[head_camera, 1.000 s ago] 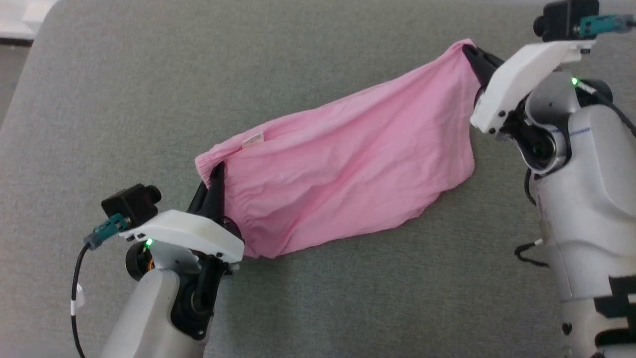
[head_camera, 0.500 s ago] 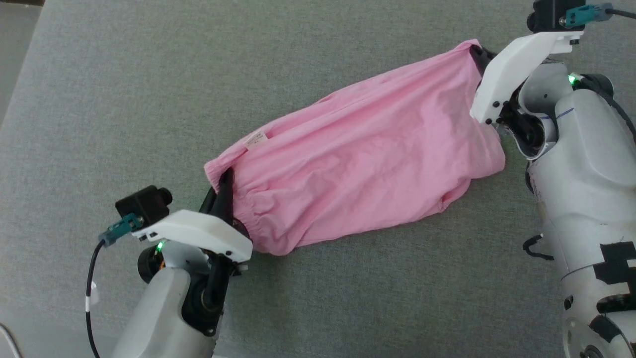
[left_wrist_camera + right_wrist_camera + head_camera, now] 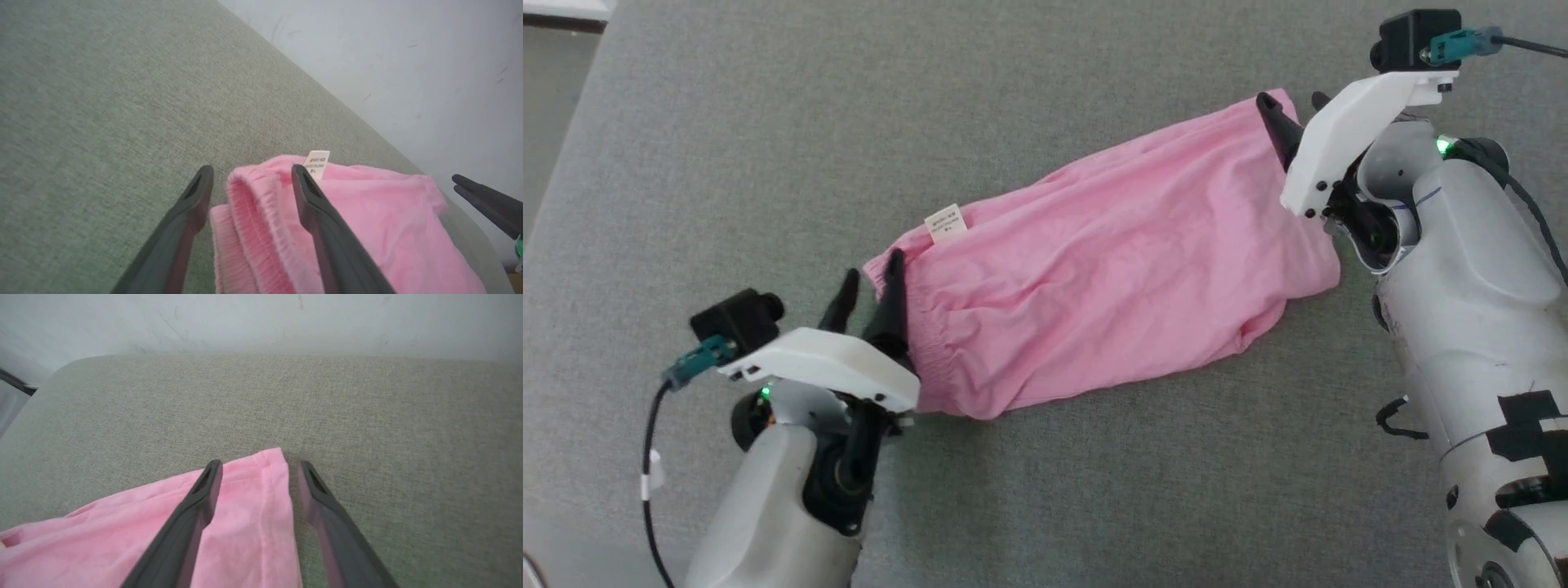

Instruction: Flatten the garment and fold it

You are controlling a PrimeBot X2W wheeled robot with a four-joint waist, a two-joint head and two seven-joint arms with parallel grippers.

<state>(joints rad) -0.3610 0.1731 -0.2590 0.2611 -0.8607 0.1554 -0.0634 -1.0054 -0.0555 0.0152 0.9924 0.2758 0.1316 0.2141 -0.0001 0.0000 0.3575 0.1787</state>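
Plain room; grey fabric surface (image 3: 1045, 65), white wall (image 3: 408, 61)

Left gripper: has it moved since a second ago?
Yes. The left gripper has opened: its outer finger has swung away from the white label, out over the grey cushion; the other stays by the garment's gathered edge.

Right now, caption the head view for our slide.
Left gripper and right gripper open at opposite ends of the pink garment.
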